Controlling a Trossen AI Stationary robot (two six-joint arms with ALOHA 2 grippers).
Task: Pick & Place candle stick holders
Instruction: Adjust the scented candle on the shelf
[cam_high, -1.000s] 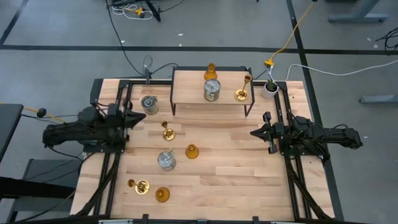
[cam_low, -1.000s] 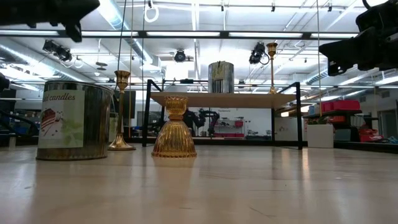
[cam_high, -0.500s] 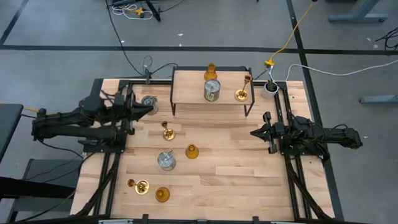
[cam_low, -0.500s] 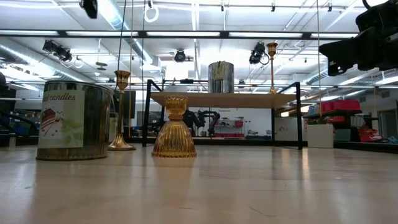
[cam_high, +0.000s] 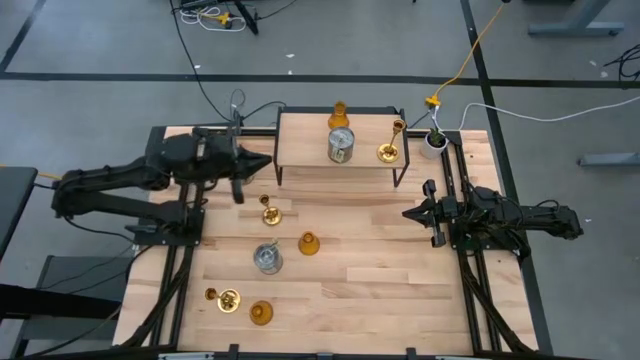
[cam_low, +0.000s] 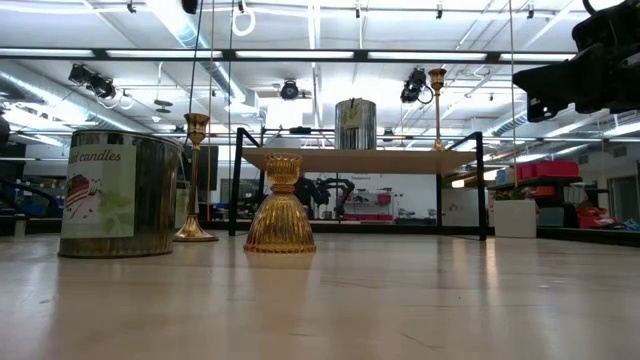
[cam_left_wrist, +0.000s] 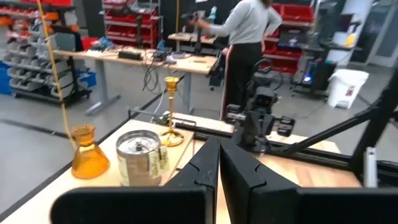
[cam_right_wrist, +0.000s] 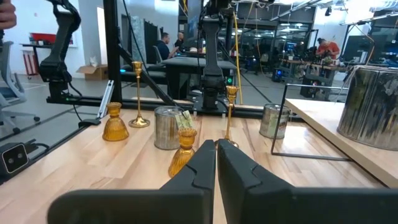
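Though shut, left tool (cam_high: 262, 160) nr shelf (cam_high: 300, 150)

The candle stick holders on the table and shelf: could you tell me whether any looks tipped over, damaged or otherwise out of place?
Nothing stands out. On the raised shelf, the amber holder, the metal cylinder and the brass holder all stand upright. The holders in view on the table also stand upright, none toppled, so far as the views show.

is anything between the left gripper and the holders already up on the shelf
Nothing visible. The left gripper, shut, hovers beside the shelf at its left end. In the left wrist view the amber holder, silvery cylinder and brass holder stand in open view ahead of it.
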